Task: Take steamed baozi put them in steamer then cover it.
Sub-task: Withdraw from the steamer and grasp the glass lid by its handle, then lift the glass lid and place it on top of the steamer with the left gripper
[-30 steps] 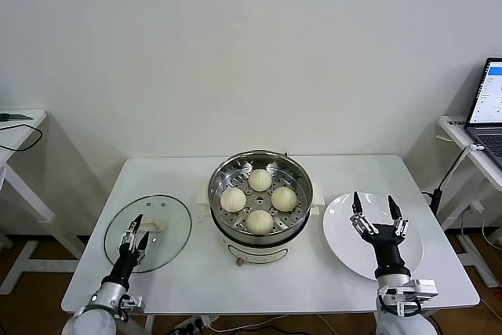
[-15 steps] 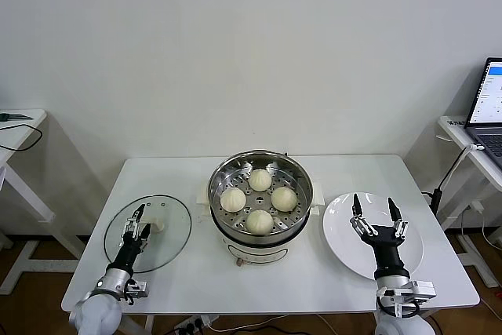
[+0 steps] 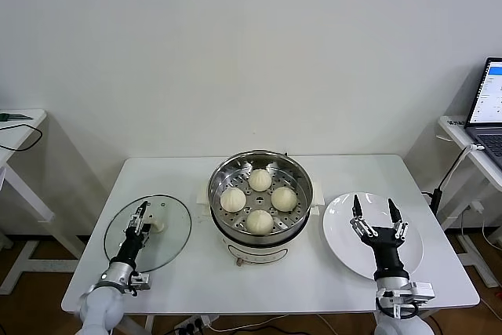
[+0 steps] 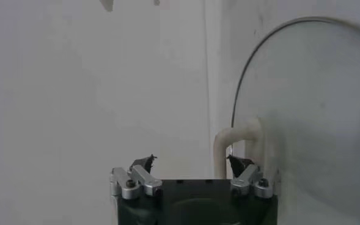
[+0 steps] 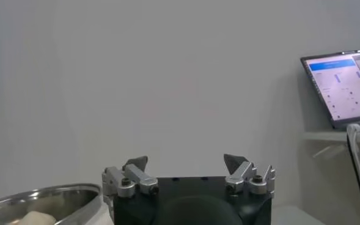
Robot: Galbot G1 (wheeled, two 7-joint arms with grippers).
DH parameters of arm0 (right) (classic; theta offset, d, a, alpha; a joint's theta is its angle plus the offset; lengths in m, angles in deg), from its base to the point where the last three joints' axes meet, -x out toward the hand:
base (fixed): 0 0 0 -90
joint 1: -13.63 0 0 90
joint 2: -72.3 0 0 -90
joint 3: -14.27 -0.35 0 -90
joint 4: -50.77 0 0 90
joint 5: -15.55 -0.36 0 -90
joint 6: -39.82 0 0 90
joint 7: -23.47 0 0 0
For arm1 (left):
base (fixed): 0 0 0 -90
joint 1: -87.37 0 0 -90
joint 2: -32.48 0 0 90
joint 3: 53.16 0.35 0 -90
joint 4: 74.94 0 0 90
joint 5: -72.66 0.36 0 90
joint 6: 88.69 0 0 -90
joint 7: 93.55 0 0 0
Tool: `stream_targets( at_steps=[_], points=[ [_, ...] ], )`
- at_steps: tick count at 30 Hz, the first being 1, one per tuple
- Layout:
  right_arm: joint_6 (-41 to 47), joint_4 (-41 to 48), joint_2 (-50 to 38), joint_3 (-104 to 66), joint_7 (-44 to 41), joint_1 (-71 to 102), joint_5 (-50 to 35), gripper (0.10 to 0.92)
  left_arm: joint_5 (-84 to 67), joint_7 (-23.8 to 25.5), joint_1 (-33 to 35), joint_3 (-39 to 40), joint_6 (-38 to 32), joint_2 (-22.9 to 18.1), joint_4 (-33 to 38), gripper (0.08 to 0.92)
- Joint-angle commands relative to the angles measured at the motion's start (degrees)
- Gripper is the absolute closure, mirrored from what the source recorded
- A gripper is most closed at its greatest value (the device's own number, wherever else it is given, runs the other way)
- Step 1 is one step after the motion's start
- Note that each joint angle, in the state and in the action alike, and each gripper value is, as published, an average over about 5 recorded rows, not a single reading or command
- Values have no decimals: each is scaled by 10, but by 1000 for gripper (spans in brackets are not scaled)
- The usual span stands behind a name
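Note:
The steamer (image 3: 214, 187), a shiny steel basket on a white pot base, stands mid-table with several off-white baozi (image 3: 260, 180) inside; its rim (image 5: 45, 199) also shows in the right wrist view. A glass lid (image 3: 169, 245) lies flat to its left, with a white handle (image 3: 158, 226). My left gripper (image 3: 142, 213) is low over the lid, open. In the left wrist view the handle (image 4: 235, 139) stands between the fingers of the left gripper (image 4: 192, 162), close to one fingertip (image 4: 238, 162). My right gripper (image 3: 374, 211) hangs open and empty over the white plate (image 3: 337, 233).
The white table (image 3: 353, 174) holds lid, steamer and plate in a row. A laptop (image 3: 490, 103) sits on a side desk at the right, with a cable hanging from it. Another desk edge (image 3: 20, 127) shows at the far left.
My left gripper has slid forward across the lid up to its handle, and its fingers have narrowed somewhat. The right arm has stayed in place.

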Motion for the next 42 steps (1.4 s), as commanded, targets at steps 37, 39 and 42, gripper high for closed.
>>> stream_targets(
  at_steps=[37,39,42],
  points=[
    [-7,-1,1,2,-3,-11,0,203,-152,161,182,35,241,70,460,810],
    [-7,0,1,2,-3,-13,0,203,-150,182,181,68,282,82,482,810],
    [-7,2,2,1,-3,-15,-1,203,-137,204,167,131,337,99,499,810]
  ],
)
